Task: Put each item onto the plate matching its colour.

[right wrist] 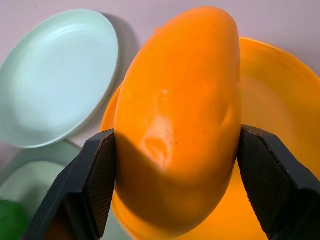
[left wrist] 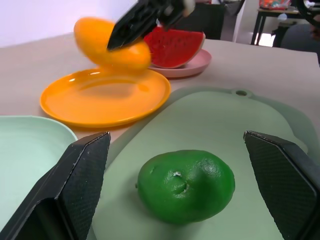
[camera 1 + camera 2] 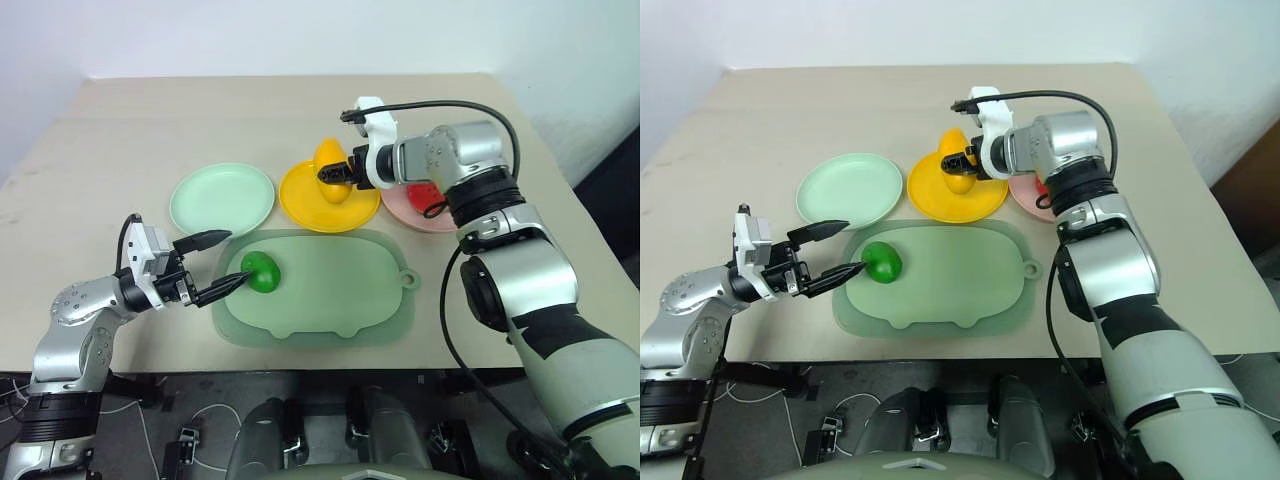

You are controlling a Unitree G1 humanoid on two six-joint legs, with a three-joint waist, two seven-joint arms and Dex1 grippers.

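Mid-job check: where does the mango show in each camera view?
Left eye view: mango held in the right gripper above the yellow plate.
Right eye view: mango over the same plate, mid-table.
Left wrist view: mango upper left, above the plate.
Right wrist view: mango centre, clamped between both fingers.
Shared landmark: the yellow plate.

Three plates stand in a row across the table (image 3: pixel 120 130): one plate (image 3: pixel 221 197) at the left, a second (image 3: pixel 329 198) in the middle, a third (image 3: pixel 420 212) at the right. The tray (image 3: pixel 330 290) lies at six o'clock of the middle plate. The roundish fruit (image 3: pixel 262 271) rests on the tray's nine o'clock part. The watermelon wedge (image 3: pixel 424 193) sits on the right plate. The mango (image 3: pixel 331 165) is above the middle plate.
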